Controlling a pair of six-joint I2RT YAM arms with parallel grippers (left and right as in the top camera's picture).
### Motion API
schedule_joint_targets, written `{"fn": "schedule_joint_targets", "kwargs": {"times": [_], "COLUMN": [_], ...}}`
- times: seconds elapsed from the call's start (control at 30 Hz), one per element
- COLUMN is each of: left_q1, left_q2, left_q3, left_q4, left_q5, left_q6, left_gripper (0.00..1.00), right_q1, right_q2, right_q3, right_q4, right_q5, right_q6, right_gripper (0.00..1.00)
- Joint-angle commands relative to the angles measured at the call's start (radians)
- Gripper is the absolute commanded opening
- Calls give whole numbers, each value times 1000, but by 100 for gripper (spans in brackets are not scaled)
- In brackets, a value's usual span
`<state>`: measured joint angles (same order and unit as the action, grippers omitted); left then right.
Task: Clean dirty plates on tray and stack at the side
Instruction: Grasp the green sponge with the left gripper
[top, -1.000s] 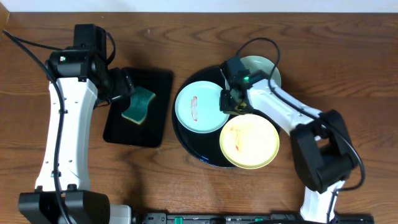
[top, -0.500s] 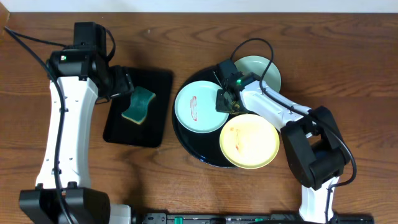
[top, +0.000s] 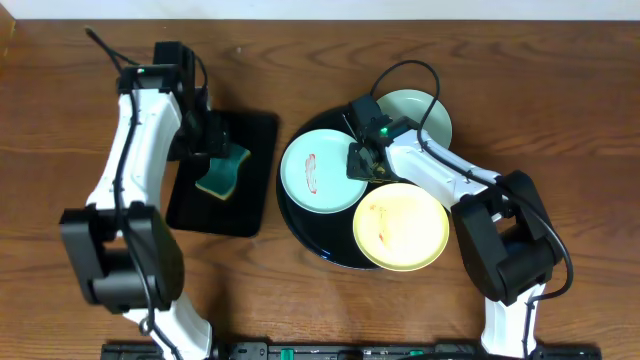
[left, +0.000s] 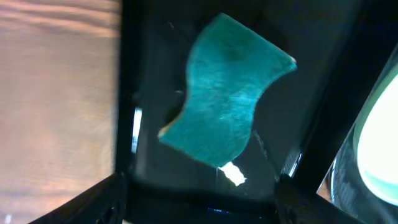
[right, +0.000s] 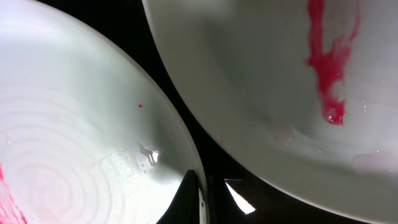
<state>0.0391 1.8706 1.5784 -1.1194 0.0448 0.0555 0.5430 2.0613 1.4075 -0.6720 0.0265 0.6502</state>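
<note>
The round black tray (top: 318, 240) holds a pale blue-green plate (top: 318, 172) with a red streak and a pale yellow plate (top: 400, 227) with faint reddish smears. A second pale blue-green plate (top: 420, 112) lies at the tray's back right edge. My right gripper (top: 365, 160) is low between the first two. In the right wrist view one finger (right: 194, 198) lies at the yellow plate's rim (right: 93, 124), beside the smeared plate (right: 267, 81); its other finger is hidden. My left gripper (top: 208, 140) is open above the green sponge (top: 222, 170), which also shows in the left wrist view (left: 227, 93).
The sponge lies on a smaller black rectangular tray (top: 255, 135) left of the round tray. The left wrist view shows this tray (left: 155, 74) and, at its right edge, a plate rim (left: 379, 143). Brown wooden table (top: 540, 110) surrounds both trays.
My left arm has swung round and its gripper has shifted a little right, closer over the sponge. My right gripper edged left a second ago and has stayed still since.
</note>
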Motion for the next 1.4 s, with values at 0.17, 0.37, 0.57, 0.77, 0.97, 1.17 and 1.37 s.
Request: {"fn": "schedule_joint_targets", "kwargs": {"times": [0.17,0.37,0.57,0.77,0.97,1.17,1.37], "left_q1": [4,3,3,3,3,-14,-16], "left_q2": [167,245,262,262,262,262,259], "left_q3": [-11,-11,-11,-27,-71,-115,-107], "left_q4": [-3,5,40,111,174,184,198], "left_q5": [75,76,79,79,79,79,79], "left_q6": [181,199,198,194,167,167,130], "left_gripper": [72,61,56,39,37,43,8], "right_q1": [15,15,15,15,15,16,16], "right_q2": [34,34,34,34,34,34,34], "right_q3": [3,3,3,3,3,3,3], "right_q4": [26,26,26,26,26,29,29], "right_q5": [3,3,3,3,3,3,3], "right_q6": [15,15,15,15,16,16,15], "right_gripper": [2,2,3,3,4,4,8]}}
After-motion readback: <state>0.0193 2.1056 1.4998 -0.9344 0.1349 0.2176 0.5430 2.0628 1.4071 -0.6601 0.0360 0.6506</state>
